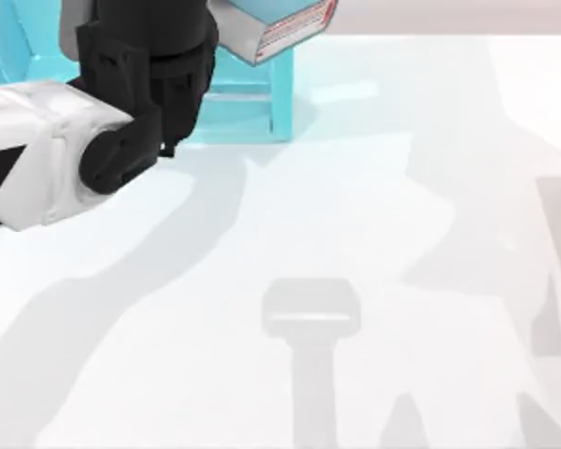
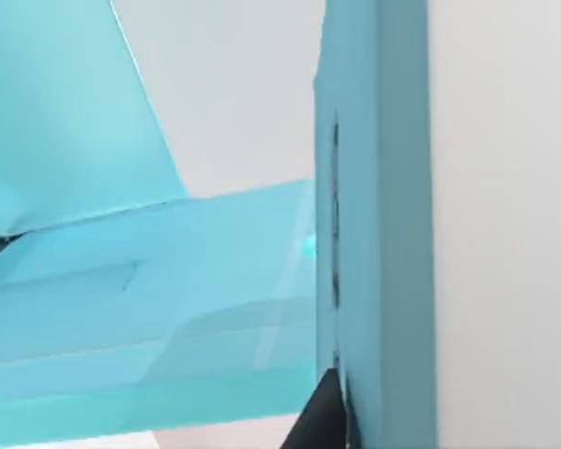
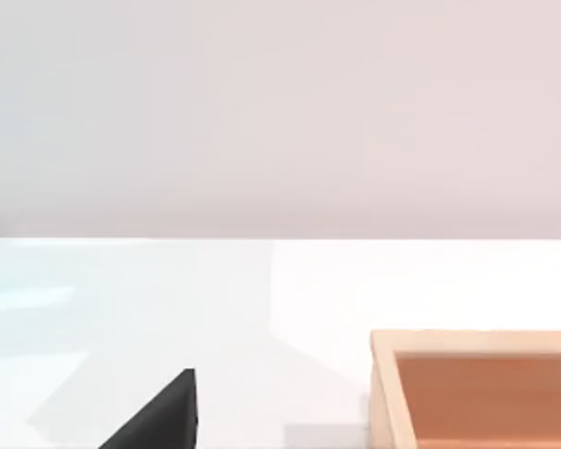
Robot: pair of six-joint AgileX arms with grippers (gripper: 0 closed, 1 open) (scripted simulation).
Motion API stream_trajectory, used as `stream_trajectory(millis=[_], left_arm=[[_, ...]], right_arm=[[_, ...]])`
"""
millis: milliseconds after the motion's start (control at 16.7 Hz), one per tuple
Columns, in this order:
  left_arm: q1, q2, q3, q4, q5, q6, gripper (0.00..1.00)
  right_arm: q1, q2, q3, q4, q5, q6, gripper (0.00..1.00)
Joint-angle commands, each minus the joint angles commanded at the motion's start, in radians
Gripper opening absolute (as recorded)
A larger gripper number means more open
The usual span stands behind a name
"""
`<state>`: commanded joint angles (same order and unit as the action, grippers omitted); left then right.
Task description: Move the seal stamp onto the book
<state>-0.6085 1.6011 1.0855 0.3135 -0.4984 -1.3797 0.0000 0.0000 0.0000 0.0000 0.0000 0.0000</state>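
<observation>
The left arm [image 1: 65, 159] is seen at the upper left of the top view, its white forearm bent into a black wrist raised over the turquoise shelf unit [image 1: 262, 94]. Whether its fingers are open cannot be told. In the right wrist view a wooden box [image 3: 477, 383] is seen on the white table [image 1: 355, 234].

White table [image 1: 374, 234] — turquoise shelf unit [image 1: 282, 94] at far left, wooden tray [image 3: 385, 393] resting on it.

Flat teal slab, perhaps the book [image 2: 150, 281]
</observation>
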Motion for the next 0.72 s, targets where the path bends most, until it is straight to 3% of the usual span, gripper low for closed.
stream_trajectory(millis=[360,540,720], left_arm=[[-0.370,0.217,0.011,-0.063,-0.430,-0.518,0.00],[-0.480,0.320,0.008,-0.088,-0.576,-0.693,0.00],[-0.537,0.384,0.005,-0.102,-0.659,-0.791,0.00]], right_arm=[[0.000,0.000,0.000,0.000,0.000,0.000,1.00],[0.000,0.000,0.000,0.000,0.000,0.000,1.00],[0.000,0.000,0.000,0.000,0.000,0.000,1.00]])
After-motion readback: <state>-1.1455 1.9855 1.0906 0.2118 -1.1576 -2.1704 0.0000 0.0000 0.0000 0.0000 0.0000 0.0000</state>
